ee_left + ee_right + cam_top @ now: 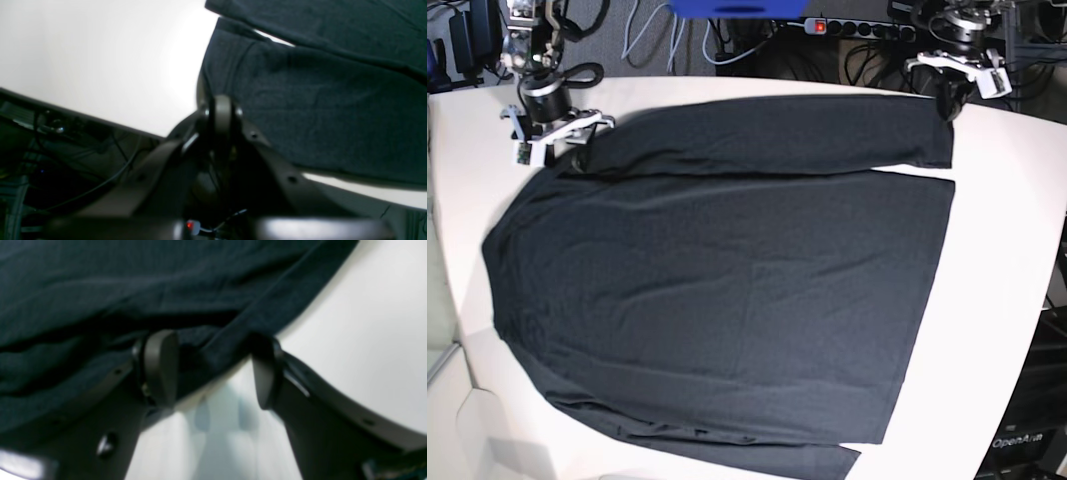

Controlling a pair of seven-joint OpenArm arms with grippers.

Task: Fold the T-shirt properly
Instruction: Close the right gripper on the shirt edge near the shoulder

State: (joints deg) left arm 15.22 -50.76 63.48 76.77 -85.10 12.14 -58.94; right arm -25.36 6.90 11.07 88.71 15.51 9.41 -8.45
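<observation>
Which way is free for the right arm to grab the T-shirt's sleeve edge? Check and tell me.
Probably yes, straight ahead. The right claw is open with the T-shirt sleeve hem between its fingers, above the white table. Nothing else blocks it.

T-shirt (717,290): lies spread flat on the surface (1007,250), covering most of it in the base view. One sleeve is folded across the far edge of the body, running from that view's left to its right.

Right gripper (557,140): at the far-left corner of the base view, at the shoulder end of the folded sleeve, jaws apart with a fold of cloth between them.

Left gripper (947,100): at the far-right corner, at the cuff end of the sleeve, jaws together beside the cloth edge.

Cables (677,40): behind the surface, beyond its far edge.
</observation>
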